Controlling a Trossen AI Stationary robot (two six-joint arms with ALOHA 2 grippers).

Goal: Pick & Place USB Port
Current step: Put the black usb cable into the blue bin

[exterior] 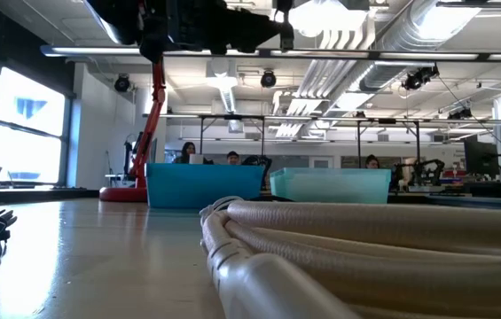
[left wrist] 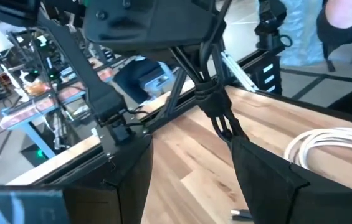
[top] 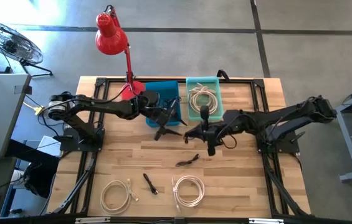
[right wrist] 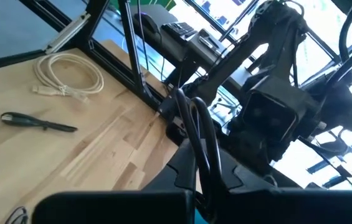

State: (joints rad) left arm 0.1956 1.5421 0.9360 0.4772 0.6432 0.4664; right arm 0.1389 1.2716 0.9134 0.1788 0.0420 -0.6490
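— Where was the left gripper [top: 165, 122]?
— Above the table at the near edge of the blue bin [top: 163, 90], fingers about half open. In its wrist view a bundled black cable showed between them, over the wood.
— And the right gripper [top: 192, 133]?
— At three o'clock from the left one, just beside it, fingers shut. I could not tell whether anything was pinched there.
— The bins?
— The teal bin [top: 218, 99] sat at twelve o'clock from the right gripper, with a white cable [top: 202, 98] coiled inside.
— And the loose USB pieces?
— A small black cable [top: 187, 161] lay on the wood at six o'clock from the right gripper. Farther toward the table's front were a black stick-like piece [top: 149, 183] at seven o'clock and two white coils [top: 188, 190].
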